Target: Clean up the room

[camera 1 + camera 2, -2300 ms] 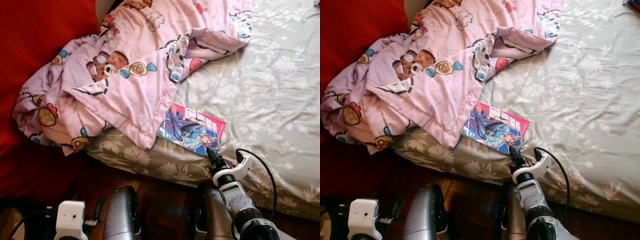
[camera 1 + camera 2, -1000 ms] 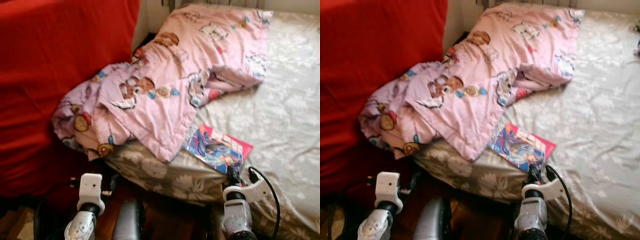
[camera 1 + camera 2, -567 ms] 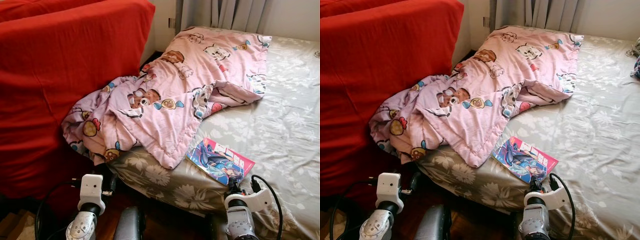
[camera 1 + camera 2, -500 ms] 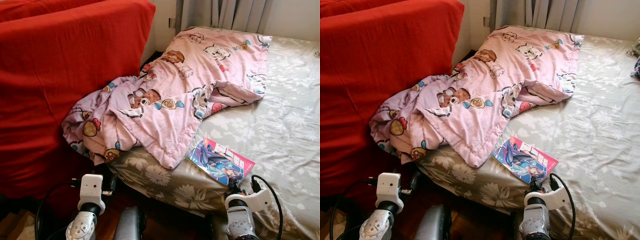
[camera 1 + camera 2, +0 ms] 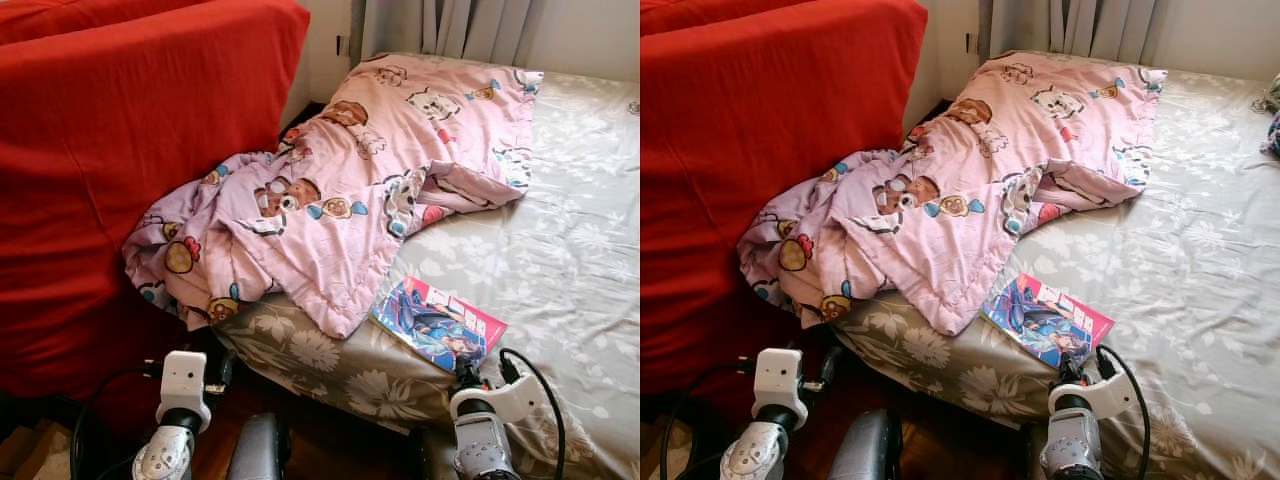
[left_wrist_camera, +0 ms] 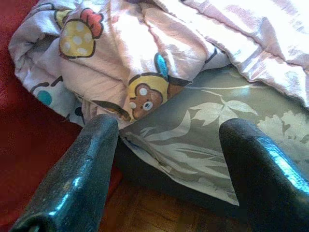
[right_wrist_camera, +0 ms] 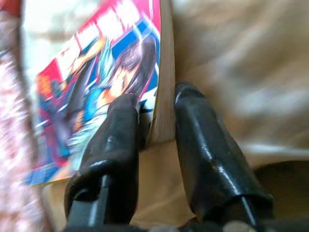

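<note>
Barely begun, I judge. The right gripper (image 7: pixel 155 121) has its narrowly parted fingers astride the near corner of the glossy, thin anime-cover book (image 5: pixel 437 323), flat on the floral grey-sheeted bed (image 5: pixel 560 250). The left gripper (image 6: pixel 166 159) gapes empty by the bed's edge. Beyond the book, the soft pink cartoon-print quilt (image 5: pixel 350 190) lies rumpled.

Comic book (image 5: pixel 438 323): thin, glossy cover, purple-haired cartoon figure, red-pink banner. Lies flat, closed, on bed (image 5: pixel 560 230) near front edge, just beside hem of quilt (image 5: pixel 360 190). Quilt: pink, cartoon animals, crumpled, one end hanging off bed's side, possibly reaching floor.
</note>
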You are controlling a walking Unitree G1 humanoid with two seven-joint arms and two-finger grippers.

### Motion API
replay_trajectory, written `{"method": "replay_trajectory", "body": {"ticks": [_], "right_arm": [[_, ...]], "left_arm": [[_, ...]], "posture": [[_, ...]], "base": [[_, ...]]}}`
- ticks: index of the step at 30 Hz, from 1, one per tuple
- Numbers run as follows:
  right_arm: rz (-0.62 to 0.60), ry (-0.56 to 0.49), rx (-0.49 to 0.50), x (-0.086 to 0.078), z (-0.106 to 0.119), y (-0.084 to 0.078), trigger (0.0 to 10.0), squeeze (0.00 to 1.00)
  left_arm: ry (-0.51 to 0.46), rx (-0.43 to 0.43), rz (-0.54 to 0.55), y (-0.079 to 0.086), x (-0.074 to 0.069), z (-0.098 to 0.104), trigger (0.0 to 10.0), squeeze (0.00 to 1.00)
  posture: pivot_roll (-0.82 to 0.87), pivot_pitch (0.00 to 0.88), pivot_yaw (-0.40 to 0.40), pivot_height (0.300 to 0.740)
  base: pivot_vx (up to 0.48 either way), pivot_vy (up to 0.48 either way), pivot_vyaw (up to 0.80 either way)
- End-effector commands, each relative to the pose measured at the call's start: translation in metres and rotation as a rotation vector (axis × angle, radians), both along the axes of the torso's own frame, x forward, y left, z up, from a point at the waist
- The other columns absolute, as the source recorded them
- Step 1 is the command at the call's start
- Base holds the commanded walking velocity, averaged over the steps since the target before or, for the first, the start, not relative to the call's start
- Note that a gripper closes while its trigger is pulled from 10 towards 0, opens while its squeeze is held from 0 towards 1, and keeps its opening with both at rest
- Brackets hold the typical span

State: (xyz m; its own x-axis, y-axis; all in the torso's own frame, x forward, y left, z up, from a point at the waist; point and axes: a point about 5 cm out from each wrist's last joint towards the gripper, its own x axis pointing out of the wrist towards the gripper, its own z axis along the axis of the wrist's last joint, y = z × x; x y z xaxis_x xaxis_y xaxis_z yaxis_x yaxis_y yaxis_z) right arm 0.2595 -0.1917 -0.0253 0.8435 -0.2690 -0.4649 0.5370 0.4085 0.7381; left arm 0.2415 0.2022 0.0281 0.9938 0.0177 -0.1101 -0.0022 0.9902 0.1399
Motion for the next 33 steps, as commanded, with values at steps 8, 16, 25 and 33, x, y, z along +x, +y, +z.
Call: {"method": "replay_trajectory", "body": {"ticks": [8, 16, 25, 33], "right_arm": [[-0.019, -0.017, 0.012, -0.002, -0.001, -0.001, 0.0, 0.00], [0.030, -0.047, -0.023, 0.003, 0.004, 0.001, 10.0, 0.00], [0.032, -0.080, -0.013, 0.009, 0.009, 0.004, 10.0, 1.00], [0.084, -0.112, 0.023, 0.011, 0.008, 0.008, 10.0, 1.00]], "left_arm": [[0.020, 0.004, 0.008, 0.004, -0.003, -0.005, 10.0, 0.00], [0.023, 0.006, 0.008, 0.004, -0.004, -0.007, 10.0, 0.00], [0.025, 0.008, 0.008, 0.005, -0.007, -0.007, 10.0, 0.00], [0.031, 0.022, 0.008, 0.012, -0.015, -0.007, 10.0, 0.00]], "posture": [[0.10, 0.083, 0.010, 0.589], [0.10, 0.088, 0.010, 0.589], [0.10, 0.106, 0.015, 0.589], [0.13, 0.150, 0.037, 0.589]], "base": [[0.000, 0.000, 0.00], [0.000, 0.000, 0.00], [0.000, 0.000, 0.00], [0.000, 0.000, 0.00]]}}
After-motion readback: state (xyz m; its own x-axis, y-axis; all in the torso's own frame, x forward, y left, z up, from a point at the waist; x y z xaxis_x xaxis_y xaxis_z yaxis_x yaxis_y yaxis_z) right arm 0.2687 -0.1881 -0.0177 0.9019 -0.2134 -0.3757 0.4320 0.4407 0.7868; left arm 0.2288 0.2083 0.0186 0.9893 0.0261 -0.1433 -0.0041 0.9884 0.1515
